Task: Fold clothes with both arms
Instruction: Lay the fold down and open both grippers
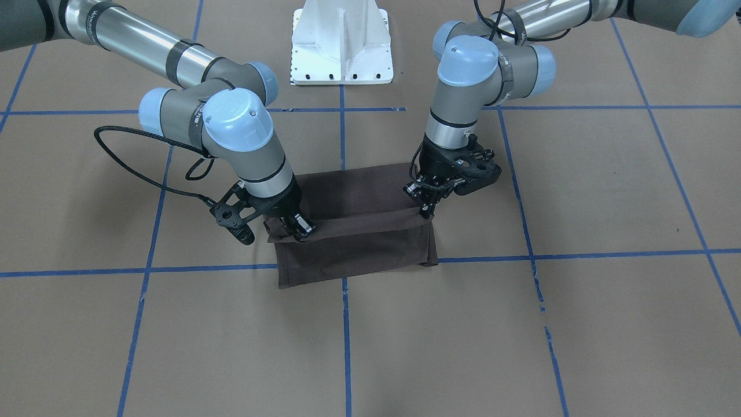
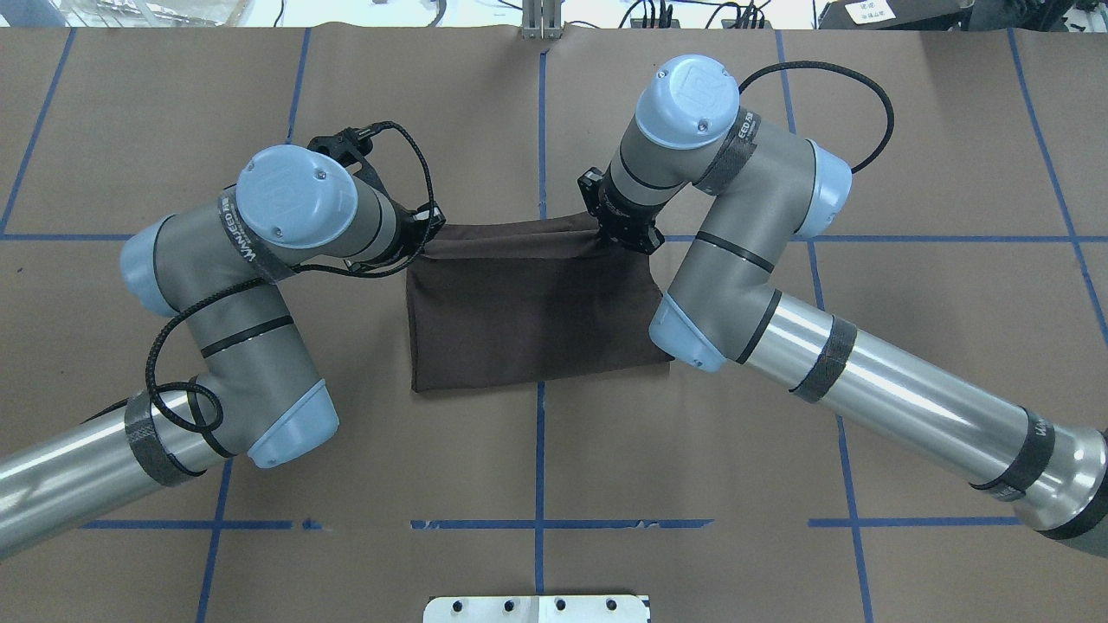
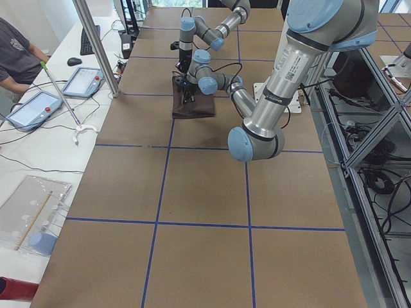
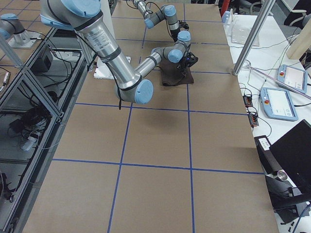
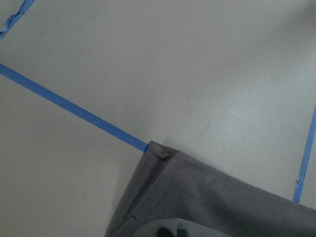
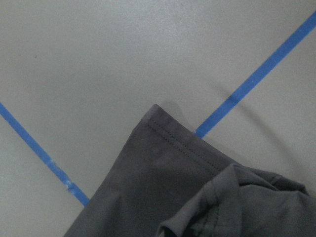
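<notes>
The dark brown fabric T-shirt [image 1: 359,249], folded into a compact rectangle, lay on the brown paper-covered counter [image 1: 579,324] directly beneath and between the two tools. The black two-finger left tool [image 1: 427,207] pointed down with its fingers pressed together on one end of a raised fabric edge. The black two-finger right tool [image 1: 302,227] pinched the other end of the same edge. That edge ran taut and nearly straight from tool to tool across the shirt, with flat cloth showing on both sides of it.

The silver-grey tubular left arm [image 1: 463,87] and the matching right arm [image 1: 231,133], both with light-blue joint caps, bent steeply at the wrist so that each tool hung over its own end of the shirt. Lines of blue tape [image 1: 579,255] crossed the counter in a grid around the tools, and one ran under the shirt midway between them.

In the left wrist view, a shirt corner rested on the counter below the left tool, touching the end of a tape line. In the right wrist view, a stitched hem corner lay flat below the right tool, with a bunched fold of cloth nearer the tool.

The white metal pedestal base [image 1: 341,46] stood behind both tools, apart from the shirt
</notes>
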